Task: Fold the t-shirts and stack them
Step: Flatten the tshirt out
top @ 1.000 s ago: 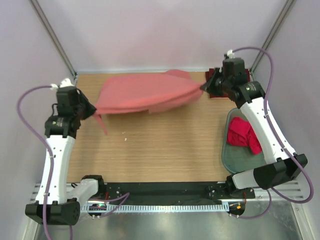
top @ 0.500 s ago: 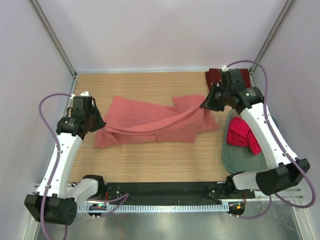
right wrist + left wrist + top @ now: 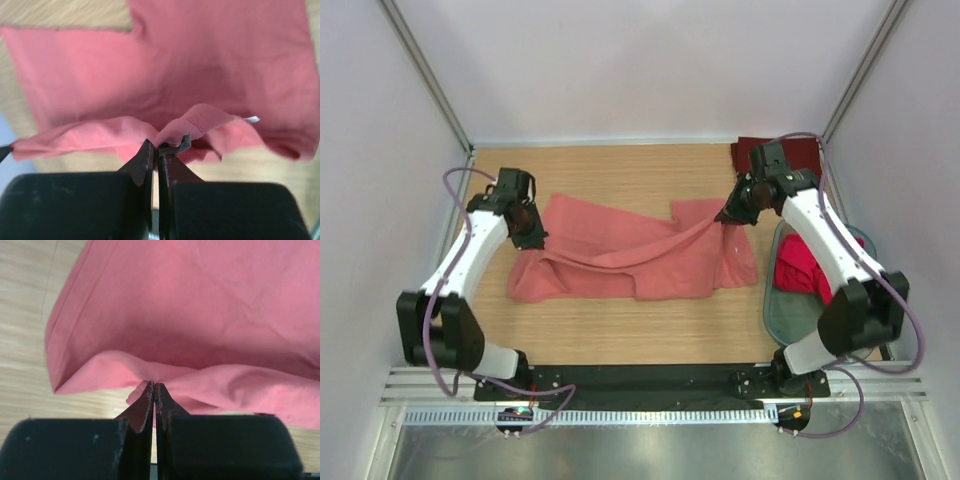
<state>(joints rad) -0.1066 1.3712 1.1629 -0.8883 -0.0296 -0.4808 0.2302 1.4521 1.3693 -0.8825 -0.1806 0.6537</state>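
Observation:
A salmon-pink t-shirt (image 3: pixel 630 250) lies spread across the middle of the wooden table, its upper layer still lifted at both ends. My left gripper (image 3: pixel 532 232) is shut on the shirt's left edge (image 3: pixel 150 375), well above the table. On the right, my right gripper (image 3: pixel 728 213) is shut on the shirt's collar edge (image 3: pixel 200 122), with a fold of cloth bunched over the fingertips. A dark maroon t-shirt (image 3: pixel 785 152) lies at the back right corner. A brighter red t-shirt (image 3: pixel 805 270) sits in the tub.
A translucent greenish plastic tub (image 3: pixel 790 310) stands at the table's right edge. Grey walls and metal frame posts close in the back and sides. Bare wood (image 3: pixel 620 325) shows in front of the shirt.
Both grippers came down and forward with the salmon-pink shirt. It hung stretched in the air near the back; now most of it lies on the table.

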